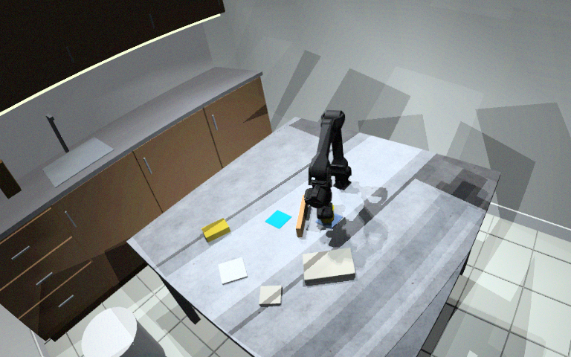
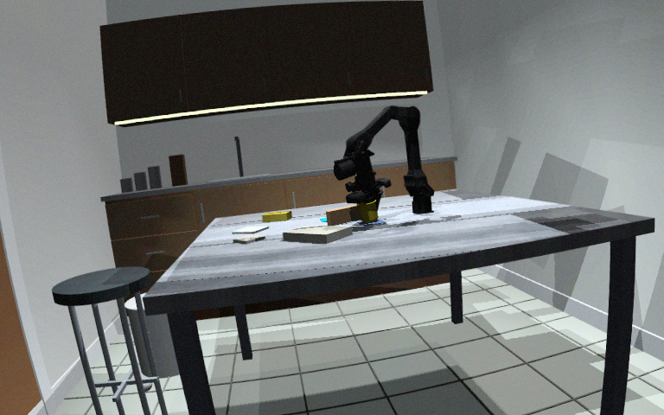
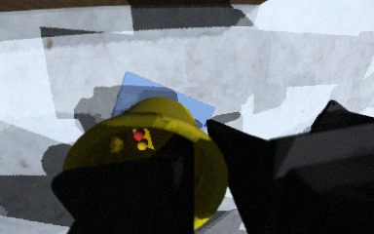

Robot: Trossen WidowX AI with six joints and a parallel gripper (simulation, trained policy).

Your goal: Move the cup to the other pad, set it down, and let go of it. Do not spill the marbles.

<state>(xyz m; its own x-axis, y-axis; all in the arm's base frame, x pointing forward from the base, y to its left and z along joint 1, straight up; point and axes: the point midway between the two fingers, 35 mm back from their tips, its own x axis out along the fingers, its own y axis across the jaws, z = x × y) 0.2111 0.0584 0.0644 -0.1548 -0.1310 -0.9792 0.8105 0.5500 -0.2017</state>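
A matt black finish was seen on the whole arm [image 1: 324,155] [image 2: 413,137], with chunky joint housings linked by slender segments. A rounded cylinder was carried near the wrist. On the black tool [image 1: 325,211] [image 2: 367,202] [image 3: 199,127], angular fingers with pointed tips were shown.
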